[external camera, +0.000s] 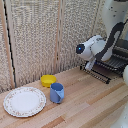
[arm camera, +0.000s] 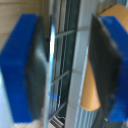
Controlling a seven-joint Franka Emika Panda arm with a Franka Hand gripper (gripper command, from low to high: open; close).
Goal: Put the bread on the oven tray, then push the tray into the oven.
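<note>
Pale woven screens stand behind a light wooden table [external camera: 95,102] in the exterior view. At the lower left of that frame lies a round patterned plate [external camera: 24,101]; just to its right stand a small yellow bowl [external camera: 48,80] and, in front of the bowl and nearly touching it, a blue mug [external camera: 56,92]. On the right side, the white robot arm [external camera: 97,46] bends down toward the wire pan [external camera: 106,69], which lies at the far right edge of the table with the oven [external camera: 121,47] partly visible behind it, cut off by the frame. The clamp [external camera: 90,64] points down at the near edge of the pan. The wrist view, close and blurred, shows the clamp [arm camera: 70,67] with its two blue-tipped fingers [arm camera: 22,65] set either side of the pan's [arm camera: 62,75] thin metal bars, the jaws narrow around the pan's edge, though whether they press on it cannot be told. The orange-brown bread [arm camera: 91,87] sits just past the bars, beside the finger at the right of that frame.
</note>
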